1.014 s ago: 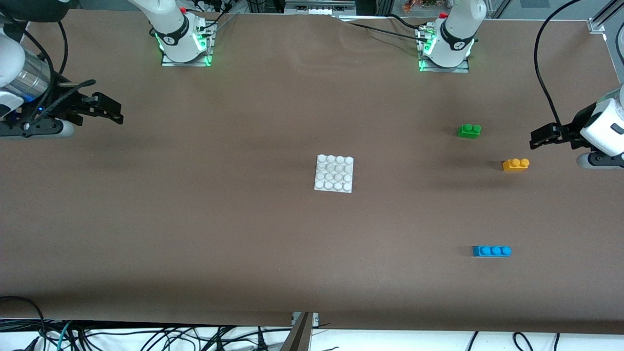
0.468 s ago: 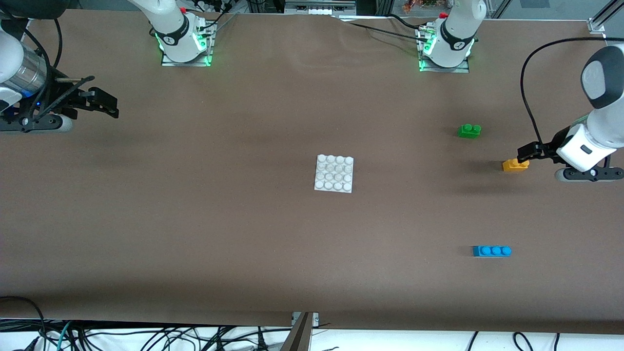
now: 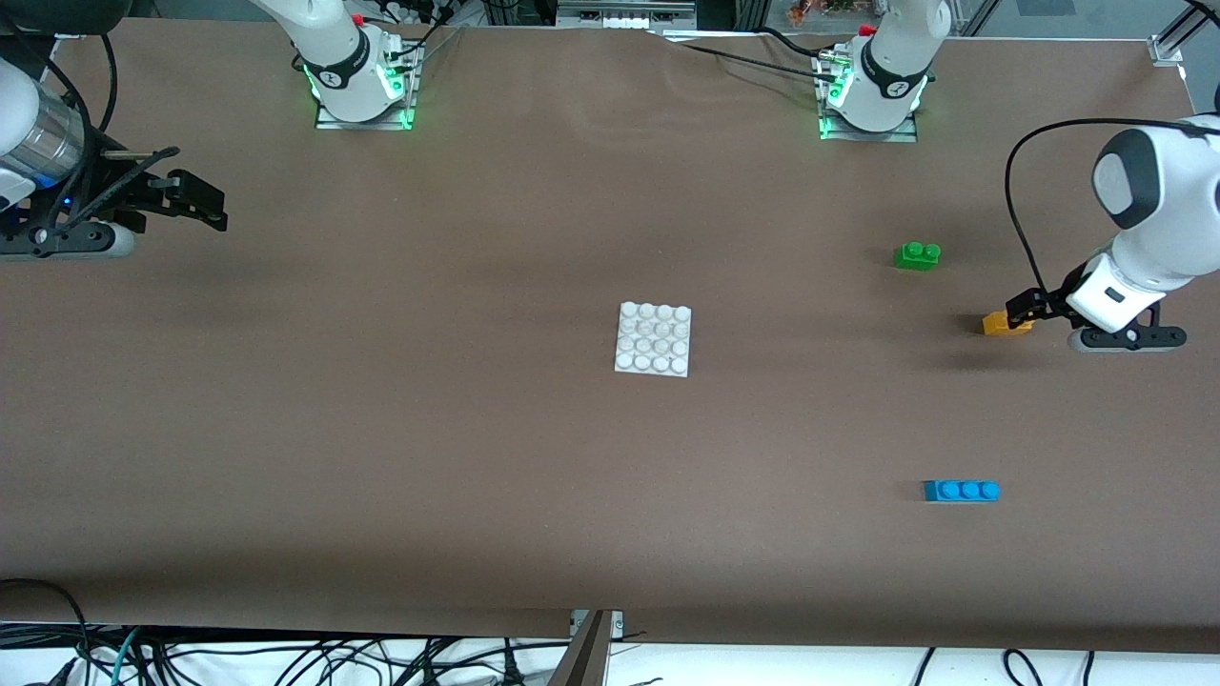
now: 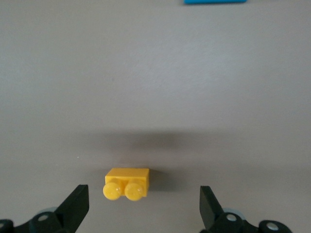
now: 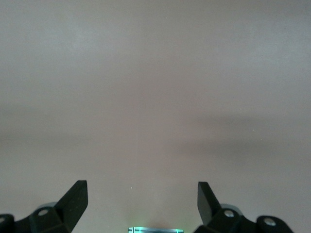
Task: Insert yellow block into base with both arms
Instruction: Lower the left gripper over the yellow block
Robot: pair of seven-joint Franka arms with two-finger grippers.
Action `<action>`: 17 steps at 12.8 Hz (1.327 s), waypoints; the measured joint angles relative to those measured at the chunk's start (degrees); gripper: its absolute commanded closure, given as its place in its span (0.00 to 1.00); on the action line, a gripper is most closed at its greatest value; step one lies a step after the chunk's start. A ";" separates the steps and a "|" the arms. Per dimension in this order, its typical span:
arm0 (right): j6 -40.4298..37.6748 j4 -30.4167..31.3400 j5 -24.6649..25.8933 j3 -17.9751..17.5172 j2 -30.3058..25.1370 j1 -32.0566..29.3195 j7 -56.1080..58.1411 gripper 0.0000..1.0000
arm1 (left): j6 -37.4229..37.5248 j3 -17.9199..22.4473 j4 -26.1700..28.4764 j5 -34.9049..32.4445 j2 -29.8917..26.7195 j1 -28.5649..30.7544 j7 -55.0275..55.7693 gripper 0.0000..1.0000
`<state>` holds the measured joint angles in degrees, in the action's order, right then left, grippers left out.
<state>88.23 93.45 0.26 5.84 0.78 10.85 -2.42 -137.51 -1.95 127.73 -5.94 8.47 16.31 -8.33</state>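
The yellow block point(image 3: 1001, 325) lies on the brown table toward the left arm's end. My left gripper point(image 3: 1023, 307) is open and hangs low right over it, partly hiding it in the front view. In the left wrist view the block point(image 4: 127, 183) lies between the spread fingers of the gripper point(image 4: 144, 206), untouched. The white studded base point(image 3: 654, 339) lies flat at the table's middle. My right gripper point(image 3: 195, 202) is open and empty over the table edge at the right arm's end; its wrist view point(image 5: 142, 204) shows bare table and, at the bottom edge, part of a metal arm mount.
A green two-stud brick point(image 3: 917, 255) lies farther from the front camera than the yellow block. A blue three-stud brick point(image 3: 961, 491) lies nearer to the camera; its edge shows in the left wrist view point(image 4: 215, 1). Cables hang along the table's front edge.
My left gripper has come down and moved toward the table's middle, ending over the yellow block. My right gripper has drifted slightly toward its end of the table. The bricks and base have not moved.
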 measured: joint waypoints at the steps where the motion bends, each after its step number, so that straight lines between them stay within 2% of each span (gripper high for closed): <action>1: 0.00 -0.23 0.02 -0.16 0.07 0.00 0.00 0.00 | -2.27 0.02 1.78 -0.10 0.73 0.87 -0.17 0.00; 6: 0.07 -1.00 0.07 -0.26 0.82 0.00 -0.08 0.00 | -8.47 0.02 4.80 -1.27 4.66 2.10 -0.59 0.00; 17: 0.48 -1.29 0.07 -0.27 1.48 -0.11 -0.08 0.00 | -12.17 0.03 4.81 -1.94 9.40 5.19 -2.39 0.00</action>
<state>88.71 92.16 0.33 5.57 2.26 10.75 -2.50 -149.68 -1.93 132.54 -7.89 17.87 21.50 -10.72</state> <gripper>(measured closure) 0.000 0.000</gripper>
